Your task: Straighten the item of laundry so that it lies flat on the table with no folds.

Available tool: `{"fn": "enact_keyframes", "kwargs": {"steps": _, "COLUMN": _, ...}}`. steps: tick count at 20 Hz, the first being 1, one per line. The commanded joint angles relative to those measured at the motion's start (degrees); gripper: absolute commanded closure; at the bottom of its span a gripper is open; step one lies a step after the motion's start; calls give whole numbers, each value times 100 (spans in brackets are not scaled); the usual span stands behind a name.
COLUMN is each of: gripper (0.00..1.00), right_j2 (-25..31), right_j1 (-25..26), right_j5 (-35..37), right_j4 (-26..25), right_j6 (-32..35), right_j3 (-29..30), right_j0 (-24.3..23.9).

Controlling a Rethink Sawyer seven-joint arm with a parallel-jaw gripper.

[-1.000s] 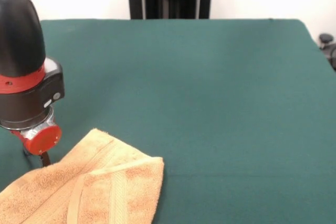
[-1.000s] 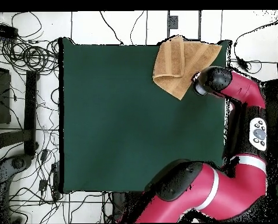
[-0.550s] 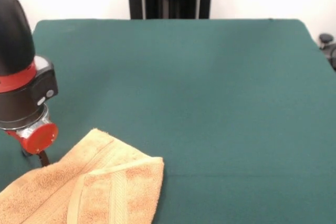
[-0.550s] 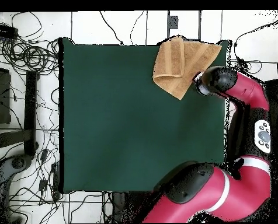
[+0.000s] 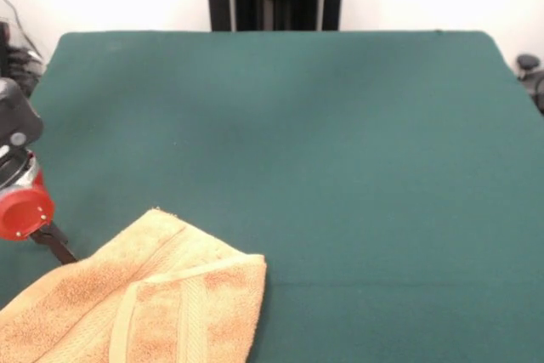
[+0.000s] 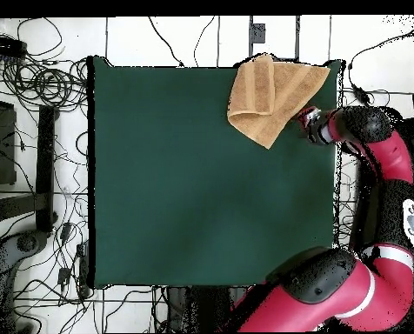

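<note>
The item of laundry (image 5: 149,299) is a golden-tan towel lying at the table's near left corner in the front view, folded over itself with a woven band across the upper layer. Its lower part runs out of the picture. In the overhead view the towel (image 6: 270,94) lies at the top right corner of the dark green table (image 6: 184,191), one flap doubled over along its left side. My gripper (image 5: 53,242) is low at the towel's left edge, just beside the cloth. From overhead the gripper (image 6: 309,116) sits at the towel's lower right edge, near the table's right side.
The table (image 5: 340,125) stretches wide to the right of and behind the towel. The red arm (image 6: 376,139) curves along the table's right edge in the overhead view. Tangled cables (image 6: 36,78) lie on the floor to the left of the table.
The gripper has tilted with its fingers almost in place, leaving only its lower end at the left of the front view. The towel has kept its place and shape.
</note>
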Motion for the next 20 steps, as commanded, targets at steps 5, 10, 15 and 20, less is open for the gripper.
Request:
{"fn": "enact_keyframes", "kwargs": {"steps": 5, "gripper": 0, "right_j2": 63, "right_j1": 849, "right_j5": 1306, "right_j4": 61, "right_j6": 650, "right_j3": -195, "right_j0": 751}}
{"fn": "enact_keyframes", "kwargs": {"steps": 10, "gripper": 0, "right_j2": -181, "right_j1": 739, "right_j5": 2277, "right_j4": -77, "right_j6": 646, "right_j3": -684, "right_j0": 861}}
{"fn": "enact_keyframes", "kwargs": {"steps": 15, "gripper": 0, "right_j2": -251, "right_j1": 595, "right_j5": 2475, "right_j4": 22, "right_j6": 477, "right_j3": -499, "right_j0": 767}}
{"fn": "enact_keyframes", "kwargs": {"steps": 20, "gripper": 0, "right_j2": -226, "right_j1": 655, "right_j5": 2335, "right_j4": 62, "right_j6": 376, "right_j3": -443, "right_j0": 690}}
